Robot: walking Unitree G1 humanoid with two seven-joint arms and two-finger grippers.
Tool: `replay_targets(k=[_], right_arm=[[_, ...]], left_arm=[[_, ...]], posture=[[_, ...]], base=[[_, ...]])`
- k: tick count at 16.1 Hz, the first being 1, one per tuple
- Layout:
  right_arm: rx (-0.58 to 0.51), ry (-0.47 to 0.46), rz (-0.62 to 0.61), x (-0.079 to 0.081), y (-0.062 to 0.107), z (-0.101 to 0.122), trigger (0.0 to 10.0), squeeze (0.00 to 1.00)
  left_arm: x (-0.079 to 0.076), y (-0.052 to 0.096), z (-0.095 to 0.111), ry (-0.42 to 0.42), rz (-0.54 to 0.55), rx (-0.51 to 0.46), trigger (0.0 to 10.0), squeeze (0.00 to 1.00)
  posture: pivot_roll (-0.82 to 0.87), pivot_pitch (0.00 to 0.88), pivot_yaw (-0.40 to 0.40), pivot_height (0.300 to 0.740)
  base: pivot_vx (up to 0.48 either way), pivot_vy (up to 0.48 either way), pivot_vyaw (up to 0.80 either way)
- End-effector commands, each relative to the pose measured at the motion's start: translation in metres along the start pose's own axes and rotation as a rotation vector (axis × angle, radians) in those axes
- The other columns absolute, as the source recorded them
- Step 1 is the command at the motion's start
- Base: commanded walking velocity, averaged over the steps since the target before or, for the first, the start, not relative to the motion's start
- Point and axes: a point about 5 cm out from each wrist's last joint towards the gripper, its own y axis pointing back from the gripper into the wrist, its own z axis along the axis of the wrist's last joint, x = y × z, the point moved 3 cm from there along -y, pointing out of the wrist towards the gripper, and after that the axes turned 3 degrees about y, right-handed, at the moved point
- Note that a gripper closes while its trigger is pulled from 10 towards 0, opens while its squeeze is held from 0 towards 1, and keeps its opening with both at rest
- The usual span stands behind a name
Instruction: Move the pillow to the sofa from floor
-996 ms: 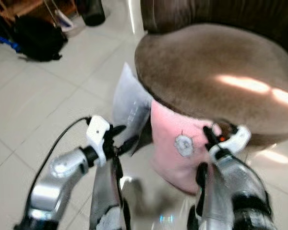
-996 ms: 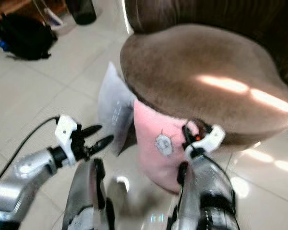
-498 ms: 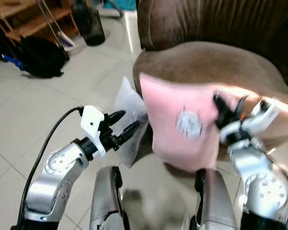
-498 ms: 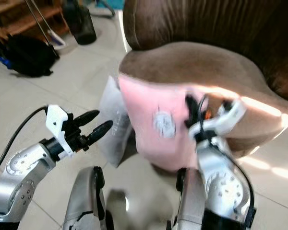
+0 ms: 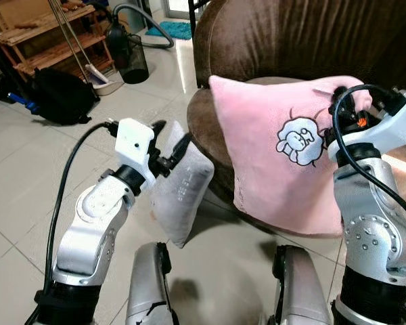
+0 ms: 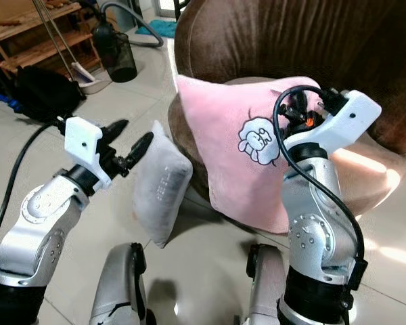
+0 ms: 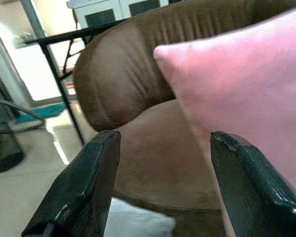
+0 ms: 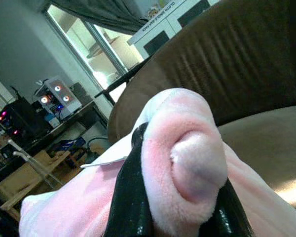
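Filling the far side of the scene, the brown sofa (image 5: 304, 40) is cut off at the top and right edges, so only its rounded seat and part of its back are seen. Against the front of the sofa seat, the pink pillow (image 5: 277, 162) is held up clear of the floor, its lower edge hanging below the seat's rim and its printed sheep facing outward. The pillow's upper corner is bunched and pinched between the closed fingers of the right gripper (image 8: 180, 197), raised in front of the sofa back; in the head views that gripper is largely hidden behind its white housing and cable. A grey pillow (image 6: 161, 189) is leaned on its edge against the sofa's base, just beside the pink one, its foot resting on the tiled floor (image 5: 27, 183). In front of the grey pillow, the left gripper (image 5: 170, 145) is held in the air with its fingers spread apart and nothing between them. Well away from the sofa, a black bag (image 5: 57, 95), a dark bin (image 5: 130, 59) and a wooden shelf (image 5: 40, 34) are seen, the shelf partly cropped.
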Motion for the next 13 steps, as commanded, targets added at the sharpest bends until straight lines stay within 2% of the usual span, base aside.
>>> replay_targets(k=[1, 4, 7, 11, 13], right_arm=[[-0.021, -0.001, -0.006, 0.002, -0.003, 0.003, 10.0, 0.00], [0.002, 0.066, -0.064, -0.009, -0.003, -0.005, 10.0, 0.00], [0.020, 0.088, -0.081, -0.011, -0.001, -0.012, 10.0, 0.00], [0.074, 0.153, -0.035, -0.007, 0.004, -0.028, 10.0, 0.00], [0.048, 0.124, -0.029, -0.002, 0.002, -0.021, 10.0, 0.00]], left_arm=[[0.007, -0.001, -0.002, -0.049, 0.037, 0.009, 10.0, 0.00], [0.007, -0.005, -0.008, -0.061, 0.069, 0.022, 10.0, 0.00], [0.005, -0.007, -0.017, -0.072, 0.095, 0.043, 10.0, 0.00], [0.007, -0.002, -0.028, -0.100, 0.110, 0.066, 10.0, 0.00], [0.008, -0.002, -0.025, -0.107, 0.119, 0.052, 10.0, 0.00]], posture=[[-0.03, 0.000, 0.085, 0.557], [-0.04, 0.000, 0.091, 0.582], [-0.04, 0.000, 0.094, 0.607], [-0.04, 0.000, 0.090, 0.637], [-0.03, 0.000, 0.087, 0.662]], base=[[0.000, 0.000, 0.00], [0.000, 0.000, 0.00], [0.000, 0.000, 0.00], [0.000, 0.000, 0.00], [0.000, 0.000, 0.00]])
